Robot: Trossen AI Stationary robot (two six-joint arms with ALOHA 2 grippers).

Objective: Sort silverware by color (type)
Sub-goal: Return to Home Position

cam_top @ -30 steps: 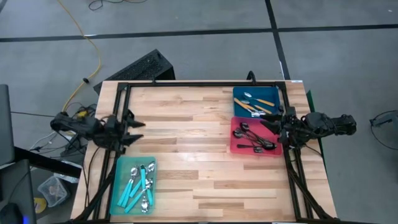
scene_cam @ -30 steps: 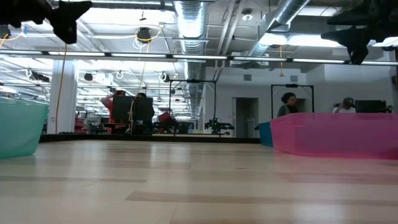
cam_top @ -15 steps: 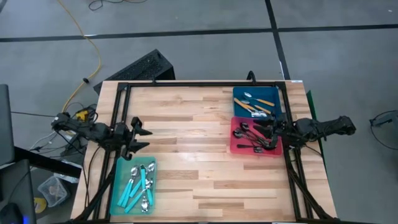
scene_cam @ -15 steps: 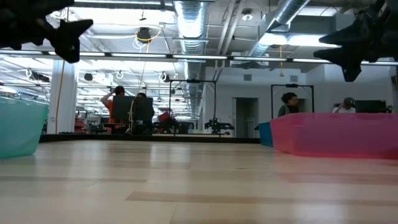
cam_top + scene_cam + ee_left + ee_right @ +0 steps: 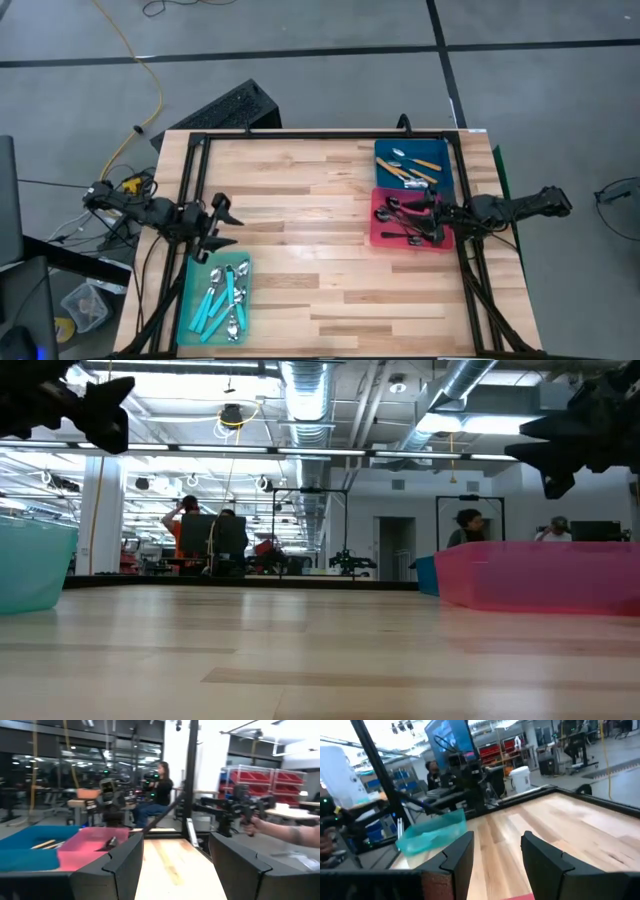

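Observation:
The silverware lies sorted in three trays. Teal-handled spoons (image 5: 222, 296) fill the teal tray (image 5: 196, 268) near the table's left near corner. Orange-handled spoons (image 5: 412, 166) lie in the blue tray (image 5: 384, 152). Dark metal spoons (image 5: 398, 220) lie in the pink tray (image 5: 378, 238). My left gripper (image 5: 226, 223) hangs open above the bare wood, just beyond the teal tray's far edge. My right gripper (image 5: 412, 212) is open over the pink tray, above the dark spoons; it holds nothing in the right wrist view (image 5: 497, 852).
Bare wooden tabletop (image 5: 310, 230) spans the middle between the trays. A black frame runs along the table's far and side edges (image 5: 300, 134). In the left wrist view a person's forearm (image 5: 285, 832) shows beyond the table, and another person sits in the room behind (image 5: 465, 525).
My right gripper has moved toward the table's left, from the pink tray's right edge to over its middle, and has sunk a little. My left gripper has moved nearer and slightly toward the table's right, coming up beside the teal tray's far edge. Both stayed open.

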